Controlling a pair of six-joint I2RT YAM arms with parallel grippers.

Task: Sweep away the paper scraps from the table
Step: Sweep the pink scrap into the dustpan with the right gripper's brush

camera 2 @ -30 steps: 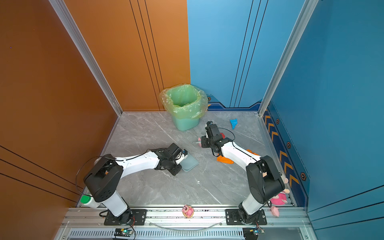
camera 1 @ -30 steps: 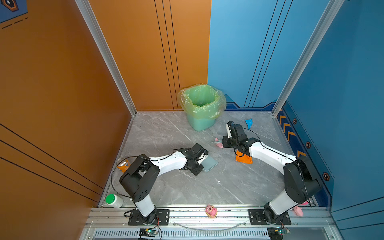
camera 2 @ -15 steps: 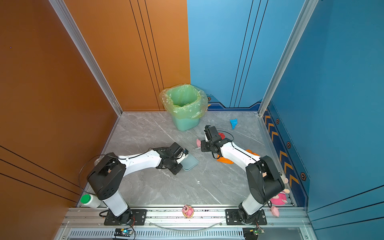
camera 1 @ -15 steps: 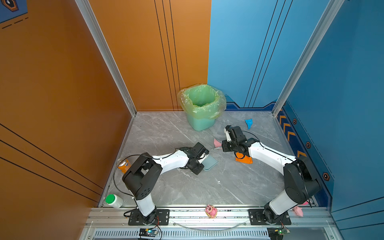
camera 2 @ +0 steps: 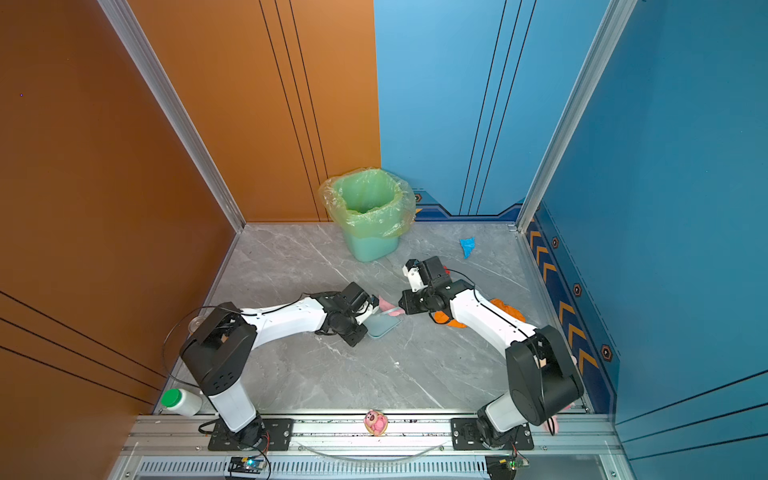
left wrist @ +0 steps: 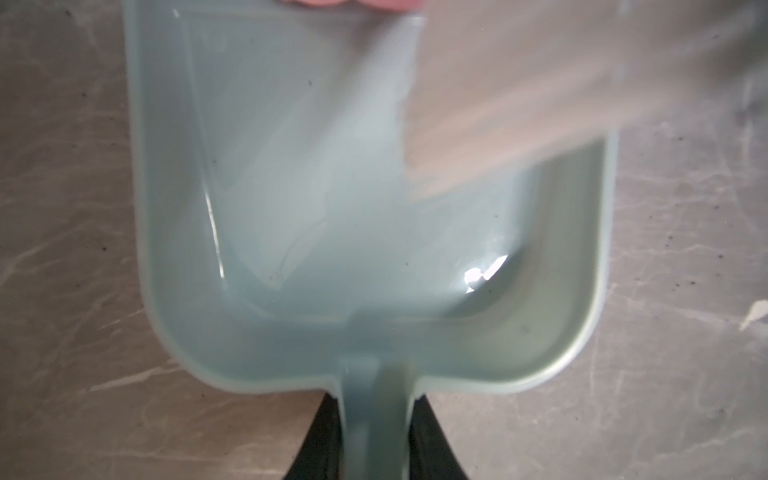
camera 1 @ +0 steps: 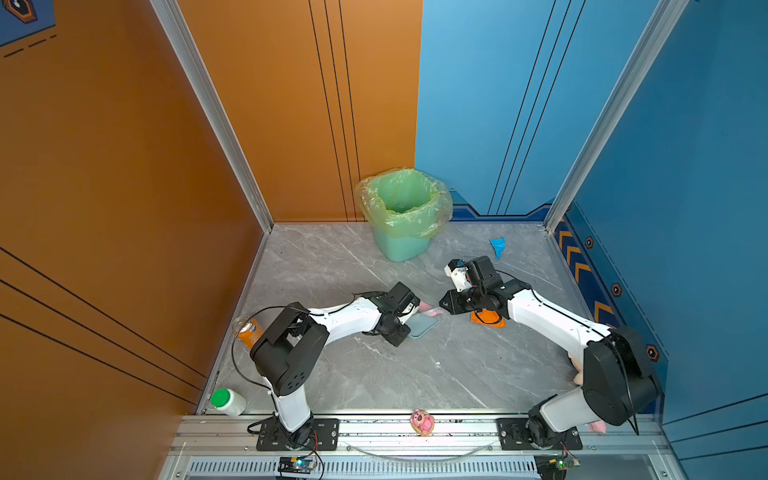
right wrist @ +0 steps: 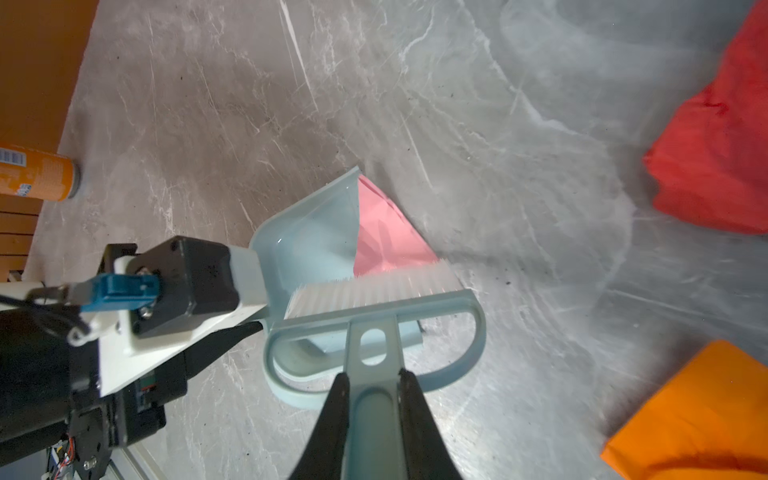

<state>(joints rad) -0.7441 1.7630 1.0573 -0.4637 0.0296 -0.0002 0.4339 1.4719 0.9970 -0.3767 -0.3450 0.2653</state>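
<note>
The left claw (left wrist: 374,399) is clamped on the handle of the dustpan (left wrist: 332,208) — the right claw (right wrist: 372,376) is clamped on the handle of the brush (right wrist: 374,307). The right wrist view shows the pink scrap (right wrist: 386,232) at the pan's open edge, touching the bristles. The left wrist view shows only a thin bit of pink. A red scrap (right wrist: 715,158) and an orange scrap (right wrist: 698,415) lie near on the table (right wrist: 519,124). Only the top views show the blue scrap (camera 1: 497,247) — far back, well apart from the pan.
</note>
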